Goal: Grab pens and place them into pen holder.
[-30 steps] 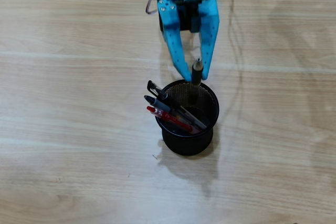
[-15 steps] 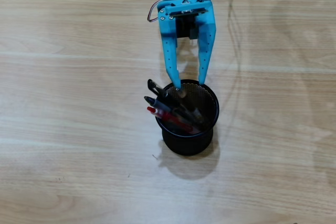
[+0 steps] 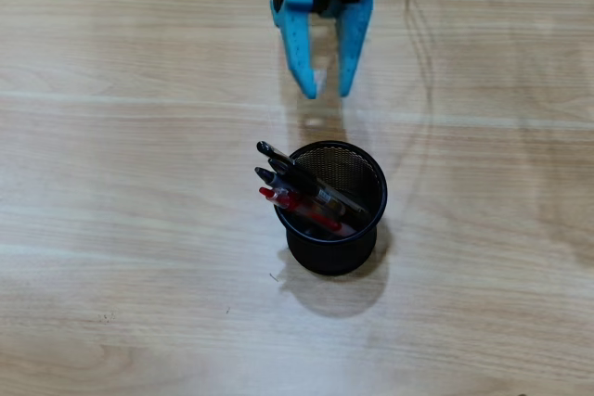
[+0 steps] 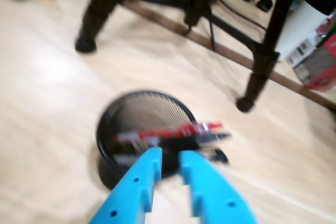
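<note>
The black wire-mesh pen holder (image 3: 334,210) stands upright mid-table, and several pens (image 3: 302,194) lean inside it with their ends poking over its left rim. In the blurred wrist view the pen holder (image 4: 121,124) lies just ahead, with the pens (image 4: 178,132), one of them red, sticking out to the right. My blue gripper (image 3: 327,93) hovers above the table behind the holder, clear of its rim, open with nothing between its fingers. From the wrist the gripper (image 4: 169,161) shows a narrow empty gap between its fingers.
Pale wood table (image 3: 139,183) all round the holder. A cable's faint shadow runs down the table at the upper right. Beyond the holder, black stand legs (image 4: 97,17) and boxes (image 4: 315,51) appear in the wrist view.
The gripper let go of the black pen, which dropped into the holder beside the others. The gripper then pulled back and up, away from the rim.
</note>
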